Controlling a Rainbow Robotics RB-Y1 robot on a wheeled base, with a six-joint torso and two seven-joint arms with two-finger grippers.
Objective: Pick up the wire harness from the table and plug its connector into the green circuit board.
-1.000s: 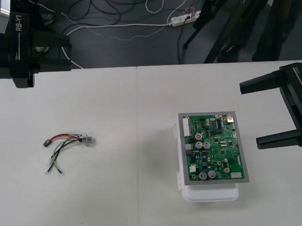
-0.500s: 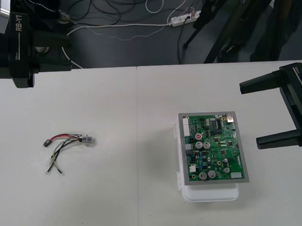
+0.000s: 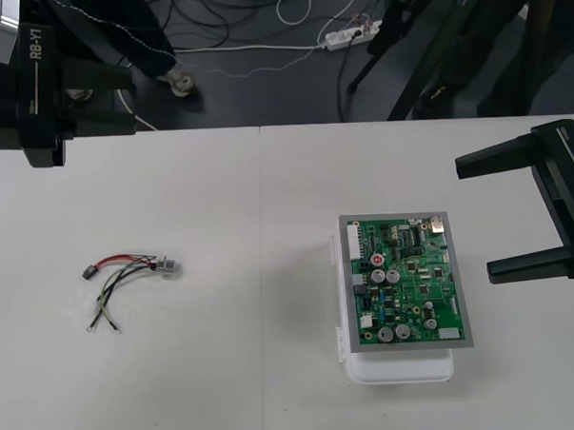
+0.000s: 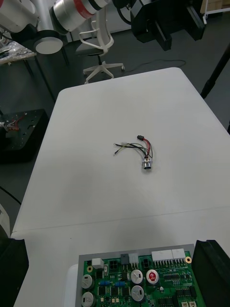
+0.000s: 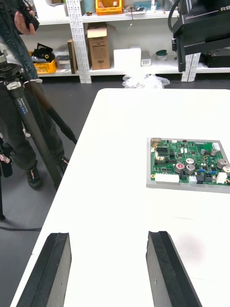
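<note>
Lying on the left half of the table (image 3: 258,216), the harness (image 3: 128,277) is well apart from the board (image 3: 404,281) on its white base (image 3: 398,367). The left gripper (image 3: 120,98) hangs over the far left corner, fingers spread, holding nothing. The right gripper (image 3: 476,216) hovers beside the board's right edge, jaws wide and empty.
</note>
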